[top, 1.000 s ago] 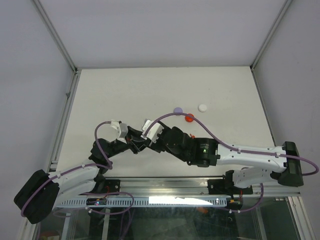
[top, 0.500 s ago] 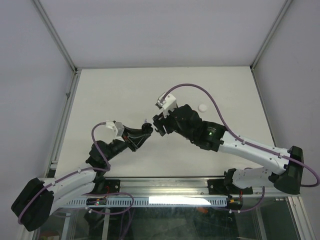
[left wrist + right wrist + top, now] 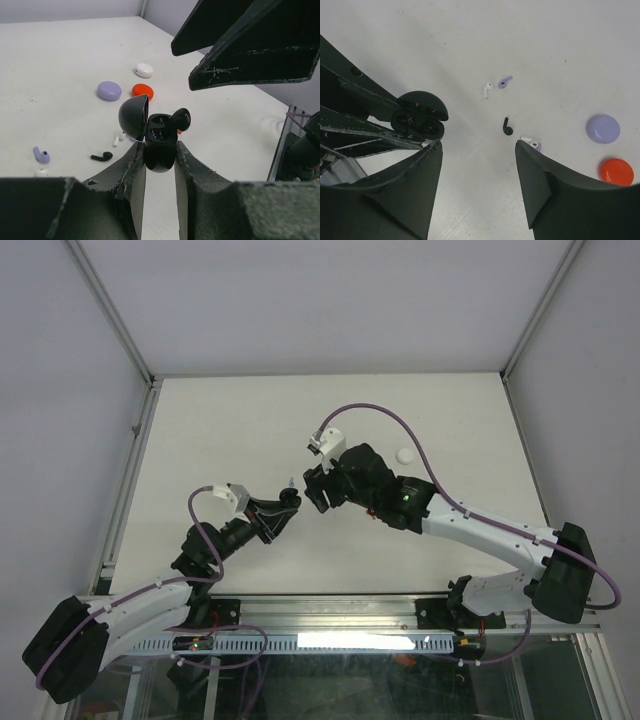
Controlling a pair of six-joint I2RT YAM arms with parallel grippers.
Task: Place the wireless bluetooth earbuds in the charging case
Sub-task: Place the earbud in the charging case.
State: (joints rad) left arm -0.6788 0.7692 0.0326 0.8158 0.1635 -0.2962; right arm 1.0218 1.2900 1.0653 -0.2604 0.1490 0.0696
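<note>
My left gripper [image 3: 159, 150] is shut on the base of a black charging case [image 3: 159, 145], held off the table with its lid [image 3: 134, 117] open. One black earbud [image 3: 179, 121] sits in the case's right well, its end sticking up. My right gripper [image 3: 477, 145] is open and holds nothing. It hangs just above and beside the case [image 3: 417, 122]. On the table lie a loose black earbud [image 3: 507, 127], a white earbud [image 3: 487, 89] and a lavender one [image 3: 505, 81]. Another pale earbud [image 3: 530, 144] peeks from behind my right finger. In the top view the two grippers nearly meet at the left gripper [image 3: 290, 500].
A lavender round case [image 3: 109, 90], a red case [image 3: 142, 91] and a white case [image 3: 144, 70] lie beyond the earbuds. In the top view only the white case [image 3: 403, 455] shows; my right arm covers the others. The frame post [image 3: 287, 145] stands at the table's right.
My right gripper has opened and drawn back from the left gripper toward the far side. The left arm with the black case has shifted slightly left and down.
</note>
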